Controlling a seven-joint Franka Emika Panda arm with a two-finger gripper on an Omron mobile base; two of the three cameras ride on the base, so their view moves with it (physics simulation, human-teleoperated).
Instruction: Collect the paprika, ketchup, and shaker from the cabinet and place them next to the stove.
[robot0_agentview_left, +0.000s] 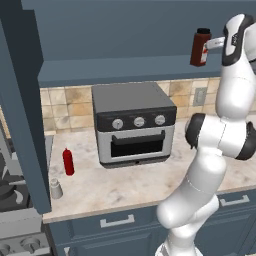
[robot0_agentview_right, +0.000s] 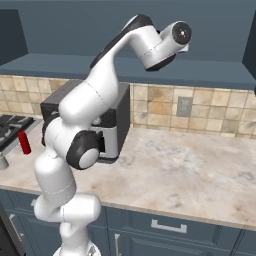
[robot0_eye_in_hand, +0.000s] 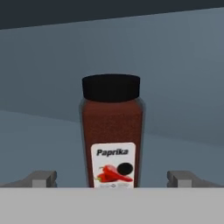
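Observation:
The paprika (robot0_agentview_left: 201, 47), a dark reddish-brown jar with a black cap, stands upright on the open shelf of the blue-grey cabinet (robot0_agentview_left: 125, 70). My gripper (robot0_agentview_left: 214, 43) is raised to shelf height just right of it. In the hand view the paprika (robot0_eye_in_hand: 111, 127) is centred straight ahead, and my gripper (robot0_eye_in_hand: 111, 179) is open, a fingertip (robot0_eye_in_hand: 41, 178) showing on each side with a gap to the jar. The red ketchup (robot0_agentview_left: 68, 161) and the small pale shaker (robot0_agentview_left: 56, 188) stand on the counter at the left, close to the stove (robot0_agentview_left: 15, 200).
A silver toaster oven (robot0_agentview_left: 134, 122) sits on the marble counter (robot0_agentview_left: 130, 185) under the shelf, against the tiled wall. A wall outlet (robot0_agentview_left: 199, 96) is right of it. Blue drawers (robot0_agentview_left: 117, 221) with white handles run below the counter.

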